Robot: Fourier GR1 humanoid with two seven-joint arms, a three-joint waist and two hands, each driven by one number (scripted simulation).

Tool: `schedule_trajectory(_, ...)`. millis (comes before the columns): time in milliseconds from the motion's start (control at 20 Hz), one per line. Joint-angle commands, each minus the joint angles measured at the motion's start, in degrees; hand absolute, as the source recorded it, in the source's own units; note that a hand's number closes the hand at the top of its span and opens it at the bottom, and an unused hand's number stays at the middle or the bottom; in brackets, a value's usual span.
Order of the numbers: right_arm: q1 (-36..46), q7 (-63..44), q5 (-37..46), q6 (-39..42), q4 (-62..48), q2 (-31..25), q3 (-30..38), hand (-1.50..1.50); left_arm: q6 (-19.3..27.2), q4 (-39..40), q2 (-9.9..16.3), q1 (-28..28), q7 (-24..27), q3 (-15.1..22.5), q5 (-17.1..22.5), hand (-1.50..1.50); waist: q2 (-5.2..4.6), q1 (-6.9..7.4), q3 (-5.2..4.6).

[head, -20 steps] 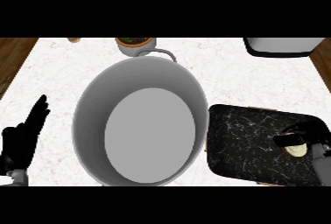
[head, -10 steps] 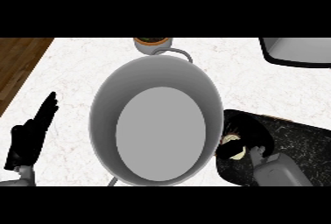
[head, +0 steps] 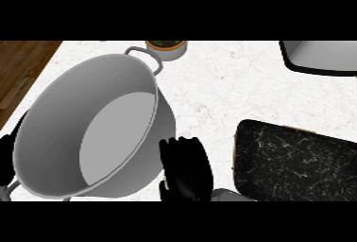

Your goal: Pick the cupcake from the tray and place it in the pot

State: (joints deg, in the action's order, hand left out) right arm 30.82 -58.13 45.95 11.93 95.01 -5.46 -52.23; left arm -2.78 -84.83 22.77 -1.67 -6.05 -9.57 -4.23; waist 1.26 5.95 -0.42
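The cupcake is hidden. The right hand [head: 185, 169], fingers curled, sits between the pot [head: 90, 127] and tray [head: 300, 160]; I cannot tell what it holds.

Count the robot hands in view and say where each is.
2. Right hand sits between the pot and the tray; left hand shows partly behind the pot's left rim.

Grey pot [head: 90, 127], black speckled tray [head: 300, 160]
White marbled desk [head: 223, 90], brown wood floor [head: 17, 71], black hand [head: 185, 170] beside the pot.
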Motion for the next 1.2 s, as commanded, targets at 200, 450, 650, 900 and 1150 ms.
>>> schedule_trajectory(200,13.8,-14.8,13.2,-6.0,7.0,5.3,-12.7,1.50,1.5,0.1,-4.0,1.5,0.7,2.4,-0.5,0.00,-0.14,-3.34,0.20)
schedule_trajectory(450,15.3,-19.0,12.3,-12.2,10.6,5.4,-11.7,1.50,2.4,-2.1,-5.0,2.9,-2.3,3.1,-0.5,0.00,-0.35,-3.31,0.28)
schedule_trajectory(650,16.9,-21.2,13.9,-15.5,11.6,5.4,-11.0,1.50,3.2,-1.3,-5.0,2.1,-0.1,2.0,-0.8,0.00,-0.48,-3.63,0.24)
schedule_trajectory(900,22.4,-20.8,11.7,-18.2,7.9,5.4,-7.2,1.50,2.8,-3.1,-5.1,4.7,-4.5,2.8,-0.6,0.00,-0.74,-3.63,0.31)
schedule_trajectory(1150,26.5,-16.8,8.5,-23.6,-1.2,5.4,-3.2,1.50,3.2,0.0,-5.0,4.1,-0.4,2.1,-1.7,0.00,-1.28,-3.78,0.28)
